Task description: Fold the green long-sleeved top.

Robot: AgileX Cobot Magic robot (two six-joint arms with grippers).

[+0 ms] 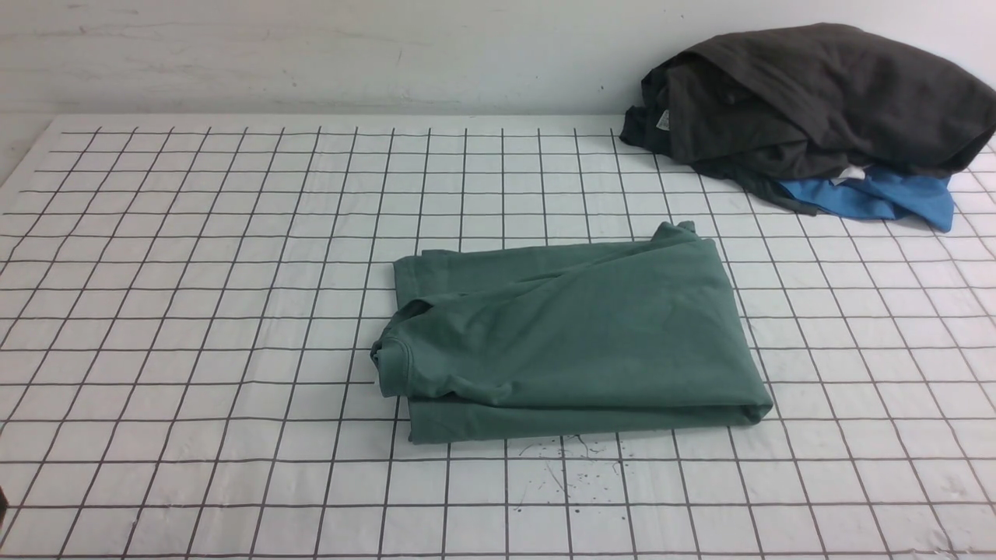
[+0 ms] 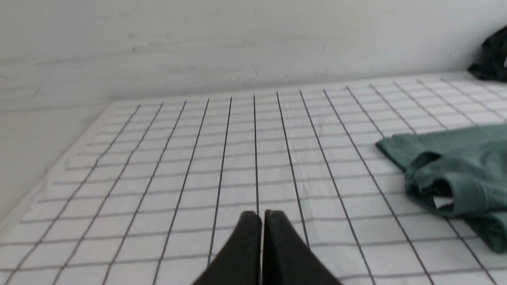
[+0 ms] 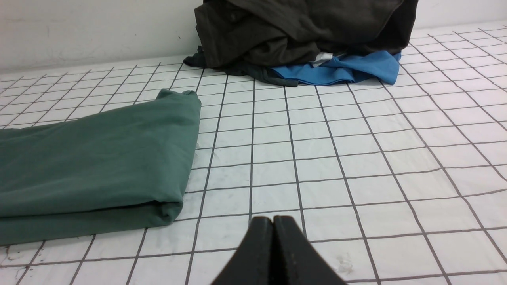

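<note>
Front view shows the top [image 1: 572, 338] lying near the middle of the gridded tabletop [image 1: 194, 311] as a compact, roughly rectangular packet, collar end toward the robot's left and a rounded fold edge toward its right. Neither arm shows in this view. In the left wrist view the left claw [image 2: 261, 215] is closed on nothing, above bare grid, well apart from the collar end. In the right wrist view the right claw [image 3: 272, 219] is likewise closed and empty, near the packet's folded corner but not touching it.

Judging from these pictures, the folding looks essentially done, and the step in hand is to finish tidily and stay clear. What deserves attention:

- A small tab of cloth pokes out at the far right corner, and the collar end bunches loosely with layers slightly offset. If any tidying is wanted, a light press or a nudge of the edge should do; a fresh pinch risks dragging the layers open.
- Any approach should come from above, not sliding across the cloth.
- The dark heap [image 1: 817, 101] and the blue garment [image 1: 879, 198] sit at the far right; keep the right arm away from them.
</note>
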